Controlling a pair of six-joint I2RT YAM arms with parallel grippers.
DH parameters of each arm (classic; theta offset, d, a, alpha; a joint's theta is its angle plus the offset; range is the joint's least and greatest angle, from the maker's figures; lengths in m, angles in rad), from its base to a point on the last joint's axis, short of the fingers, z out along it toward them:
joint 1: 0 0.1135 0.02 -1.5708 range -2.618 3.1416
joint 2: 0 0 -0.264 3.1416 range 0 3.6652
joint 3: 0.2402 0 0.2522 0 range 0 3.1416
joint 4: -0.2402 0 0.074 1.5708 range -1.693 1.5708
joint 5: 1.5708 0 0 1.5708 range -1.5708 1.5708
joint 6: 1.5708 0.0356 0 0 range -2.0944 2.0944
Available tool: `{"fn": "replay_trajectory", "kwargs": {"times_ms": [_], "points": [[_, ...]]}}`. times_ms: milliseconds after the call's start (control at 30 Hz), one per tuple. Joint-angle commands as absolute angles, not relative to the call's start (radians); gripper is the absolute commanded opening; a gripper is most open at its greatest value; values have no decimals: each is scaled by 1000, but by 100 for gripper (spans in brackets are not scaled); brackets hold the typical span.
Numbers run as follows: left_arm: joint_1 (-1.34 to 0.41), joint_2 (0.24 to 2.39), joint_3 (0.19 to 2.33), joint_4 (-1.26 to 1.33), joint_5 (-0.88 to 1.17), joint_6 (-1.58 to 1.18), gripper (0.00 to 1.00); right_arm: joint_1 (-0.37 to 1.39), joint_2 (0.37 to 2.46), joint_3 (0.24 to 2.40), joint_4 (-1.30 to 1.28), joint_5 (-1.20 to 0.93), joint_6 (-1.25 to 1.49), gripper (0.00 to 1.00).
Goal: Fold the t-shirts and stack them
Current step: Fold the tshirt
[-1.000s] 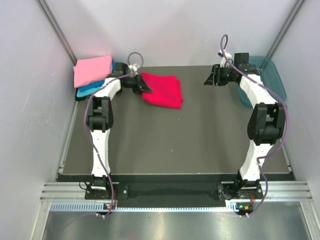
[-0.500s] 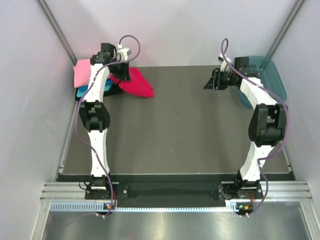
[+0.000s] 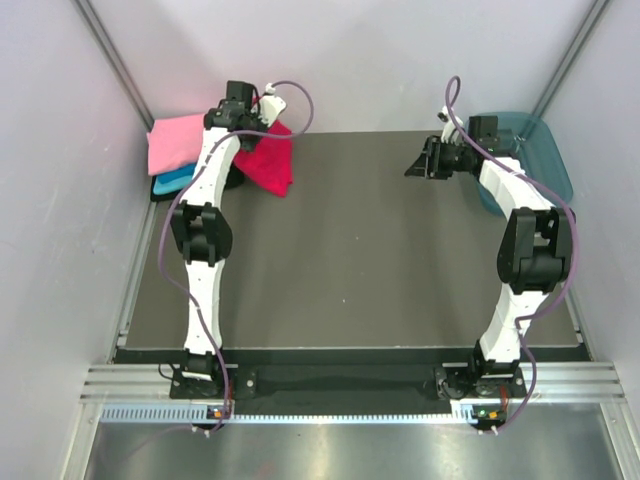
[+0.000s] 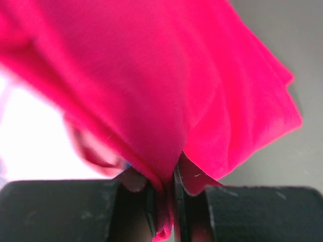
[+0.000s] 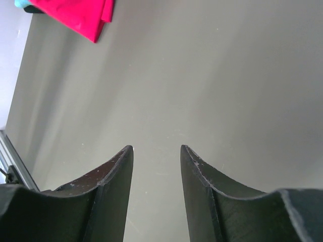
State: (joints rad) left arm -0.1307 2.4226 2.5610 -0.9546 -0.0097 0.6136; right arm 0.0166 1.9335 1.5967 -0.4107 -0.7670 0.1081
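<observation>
Reaching to your far-left corner, left end effector (image 4: 164, 201) raised, clamped on the bright crimson-red soft fabric t-shirt (image 3: 268, 160), which drapes beneath it, right end effector (image 5: 156, 166) parted, empty.

**Layout around the dark table mat**

Everything is placed relative to the dark rectangular table mat (image 3: 350, 260). At its far left corner a stack is found: the light pink folded fabric t-shirt (image 3: 178, 143) is laid on top of the turquoise blue fabric t-shirt (image 3: 172, 181). Just right of that stack, over the mat's far left edge, the crimson-red soft fabric t-shirt (image 3: 268, 163) is held up, hanging from the left gripper (image 4: 164, 201), whose jaws are pinched on its fabric. Near the mat's far right corner the right gripper (image 3: 418, 165) is held above bare mat, jaws apart. Beyond it, at the mat's far right edge, the translucent teal plastic tub (image 3: 545, 150) is set.
</observation>
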Motion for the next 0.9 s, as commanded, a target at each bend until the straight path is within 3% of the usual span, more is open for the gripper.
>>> {"fn": "replay_trajectory", "kwargs": {"times_ms": [0,467,867], "points": [[-120,2306,2623,-738,-100,658,0,17,1881,1588,-351,-793,115,43],[-25,2246,2655,-621,-271,551,0,40,1899,1585,-333,-787,124,42],[-87,2151,2600,-732,-118,474,0,67,1942,1626,-331,-784,127,42]]}}
